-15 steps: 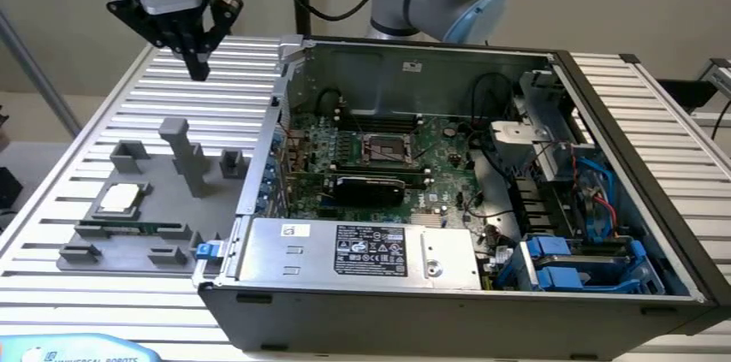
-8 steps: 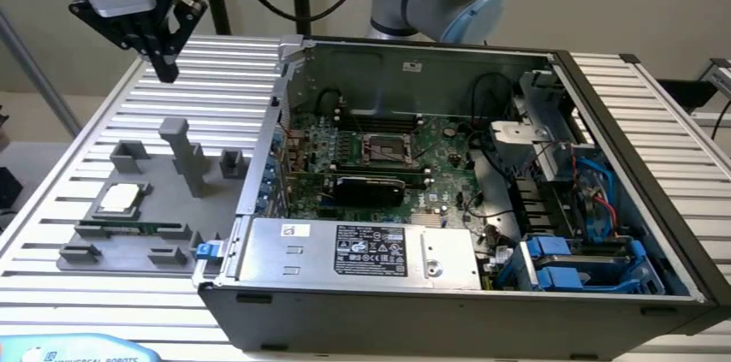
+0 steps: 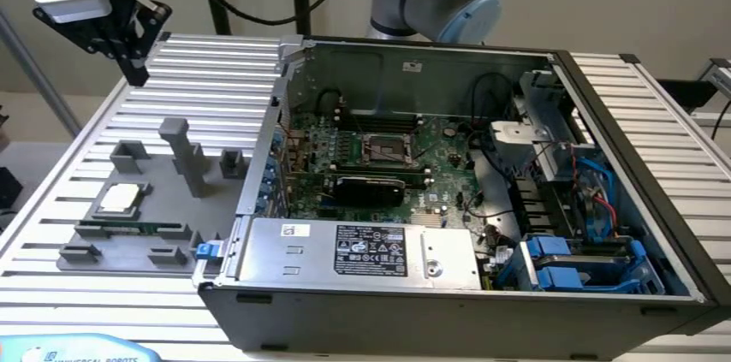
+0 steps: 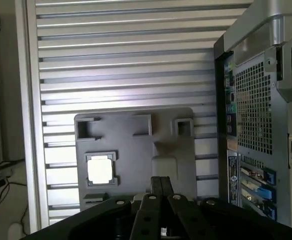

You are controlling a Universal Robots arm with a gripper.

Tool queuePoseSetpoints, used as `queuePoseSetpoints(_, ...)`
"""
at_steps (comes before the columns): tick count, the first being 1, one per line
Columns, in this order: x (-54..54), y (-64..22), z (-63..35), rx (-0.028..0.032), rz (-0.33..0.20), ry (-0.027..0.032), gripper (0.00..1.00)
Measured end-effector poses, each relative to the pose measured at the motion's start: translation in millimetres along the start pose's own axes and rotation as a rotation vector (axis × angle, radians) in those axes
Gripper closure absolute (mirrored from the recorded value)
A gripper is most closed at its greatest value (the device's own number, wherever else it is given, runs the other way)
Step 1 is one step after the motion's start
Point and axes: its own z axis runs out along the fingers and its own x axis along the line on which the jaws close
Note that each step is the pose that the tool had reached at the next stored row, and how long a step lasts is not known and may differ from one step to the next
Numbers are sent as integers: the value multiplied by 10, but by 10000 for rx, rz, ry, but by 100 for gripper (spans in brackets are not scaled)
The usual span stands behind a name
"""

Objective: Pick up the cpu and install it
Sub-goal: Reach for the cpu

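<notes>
Silver-grey square cpu [image 3: 119,199] sits in a recess of the grey plastic fixture tray [image 3: 160,208]; shut, empty jaws hang high, well apart from it.

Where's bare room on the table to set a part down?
Bare ribbed table behind the grey fixture plate, up to the pincer, and the strip on the exterior view's right of the case. Crowded: the plate, with cpu and memory stick.

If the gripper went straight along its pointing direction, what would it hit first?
Probably the grey fixture plate, on bare plastic beside the cpu, not the cpu itself. The shut gripper points down at the plate from well above; depth is unclear, so the exact spot is a guess.
</notes>
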Motion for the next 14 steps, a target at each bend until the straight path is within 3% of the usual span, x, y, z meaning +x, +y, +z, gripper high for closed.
queuePoseSetpoints(14, 636, -53, 163, 5, 0, -1, 89)
